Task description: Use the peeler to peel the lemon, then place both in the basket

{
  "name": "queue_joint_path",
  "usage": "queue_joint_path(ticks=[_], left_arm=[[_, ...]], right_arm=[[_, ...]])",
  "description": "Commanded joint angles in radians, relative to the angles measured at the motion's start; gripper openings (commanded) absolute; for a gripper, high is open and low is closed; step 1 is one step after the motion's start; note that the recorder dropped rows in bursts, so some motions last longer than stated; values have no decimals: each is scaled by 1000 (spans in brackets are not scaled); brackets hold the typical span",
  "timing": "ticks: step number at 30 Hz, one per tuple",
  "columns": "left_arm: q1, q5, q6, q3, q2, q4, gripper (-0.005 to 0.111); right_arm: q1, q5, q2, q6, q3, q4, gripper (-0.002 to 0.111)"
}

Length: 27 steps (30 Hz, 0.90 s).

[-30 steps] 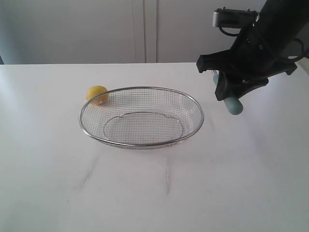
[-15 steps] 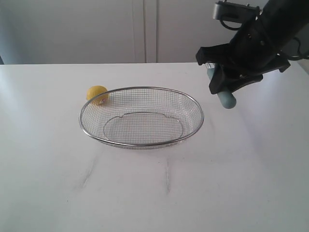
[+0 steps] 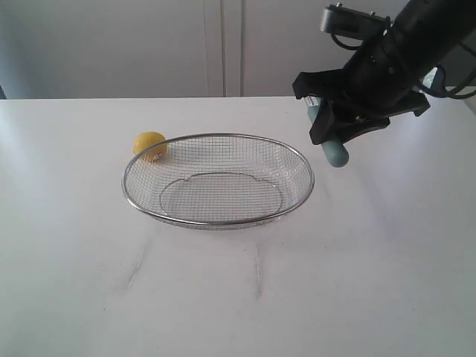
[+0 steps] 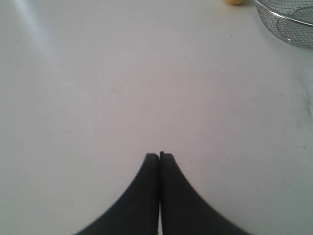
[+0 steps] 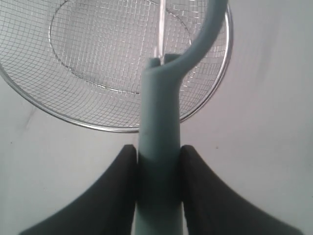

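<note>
The yellow lemon (image 3: 150,145) rests on the white table just outside the back left rim of the wire basket (image 3: 301,160). A sliver of the lemon (image 4: 234,1) and a piece of the basket (image 4: 288,22) show at the edge of the left wrist view. My right gripper (image 3: 332,126) hangs above the table just right of the basket, shut on the teal peeler (image 3: 334,152). In the right wrist view the peeler (image 5: 159,122) runs between my fingers toward the basket (image 5: 212,95), its looped head over the mesh. My left gripper (image 4: 159,155) is shut and empty over bare table.
The white table (image 3: 238,290) spreads wide in front of the basket. A pale wall with panel seams (image 3: 223,44) stands behind its far edge. The left arm is out of the exterior view.
My right gripper has carried the peeler left and slightly up, closer to the basket's right rim. The lemon and basket have stayed put.
</note>
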Motion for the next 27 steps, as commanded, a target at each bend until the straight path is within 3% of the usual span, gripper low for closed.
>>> queue_joint_path(ticks=[1,27], left_arm=[[1,-4,1,7,-4,-7,0],[1,-4,1,7,-4,-7,0]], right_arm=[[-4,-34,19,-39,24,38,0],[-2,-125,119,-64,38,53,0]])
